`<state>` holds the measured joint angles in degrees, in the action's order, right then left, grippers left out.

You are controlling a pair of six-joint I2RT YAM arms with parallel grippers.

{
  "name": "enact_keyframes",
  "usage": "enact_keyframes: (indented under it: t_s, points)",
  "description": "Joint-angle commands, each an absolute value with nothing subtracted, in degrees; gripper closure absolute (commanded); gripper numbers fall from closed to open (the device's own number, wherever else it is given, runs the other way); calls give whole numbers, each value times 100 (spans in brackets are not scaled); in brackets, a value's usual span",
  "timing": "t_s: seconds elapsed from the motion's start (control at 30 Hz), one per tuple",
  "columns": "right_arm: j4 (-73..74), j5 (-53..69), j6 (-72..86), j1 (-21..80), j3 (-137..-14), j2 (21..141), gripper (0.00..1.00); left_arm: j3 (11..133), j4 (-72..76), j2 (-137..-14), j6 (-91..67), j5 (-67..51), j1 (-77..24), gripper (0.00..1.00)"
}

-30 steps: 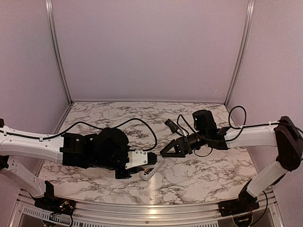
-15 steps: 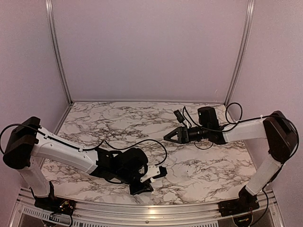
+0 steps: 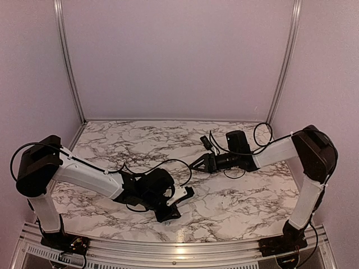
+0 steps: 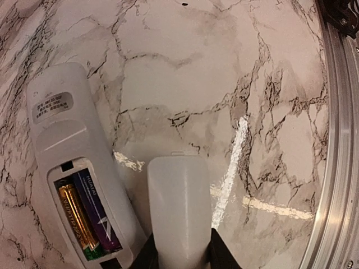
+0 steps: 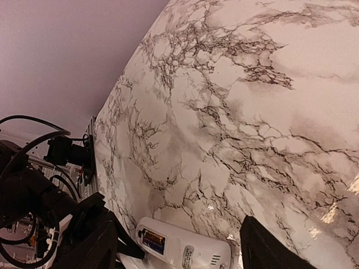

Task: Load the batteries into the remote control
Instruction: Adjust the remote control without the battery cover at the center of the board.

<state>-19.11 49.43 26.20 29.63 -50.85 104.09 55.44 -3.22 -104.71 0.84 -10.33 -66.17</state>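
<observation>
Clamps a white cover (image 4: 179,207) between the left gripper (image 4: 182,255) jaws. Finds the remote control (image 4: 73,168) just beside them on their left, back up, long axis parallel to the cover, batteries (image 4: 84,216) seated in its open bay. Holds the right gripper (image 3: 196,164) jaws apart, empty, farther off.

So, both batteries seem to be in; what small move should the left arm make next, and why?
Probably shift the cover sideways over the open compartment of the remote and lower it. Both batteries already lie in the compartment, and the left gripper holds the cover just beside it, so closing seems all that is left.
</observation>
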Motion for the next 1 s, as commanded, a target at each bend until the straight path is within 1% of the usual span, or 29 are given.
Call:
enact_keyframes:
  t_s: [0.0, 0.37, 0.5, 0.6, 0.7, 0.83, 0.97]
  points:
    - [-2095, 5043, 2652, 2927, -5293, 10533, 27, 5514, -364, -10617, 58, -968, -6457, 88]
    - [-2020, 5190, 2479, 2928, -5150, 10526, 29, 5414, -658, -10318, 221, -693, -6198, 88]
    - [-1869, 5094, 2310, 2927, -5048, 10363, 29, 5467, -855, -10074, 407, -815, -6188, 87]
    - [-1766, 5016, 2214, 2927, -4965, 10219, 29, 5738, -1373, -9851, 636, -811, -6182, 86]
    - [-1587, 4883, 2110, 2921, -4872, 9996, 31, 6168, -2211, -9808, 1153, -656, -6166, 81]
    - [-1639, 4889, 2169, 2914, -4616, 9750, 33, 6768, -3428, -10305, 1870, -603, -6124, 74]
    - [-1632, 4896, 2179, 2901, -4369, 9602, 33, 7445, -4066, -10870, 2071, -685, -6028, 75]
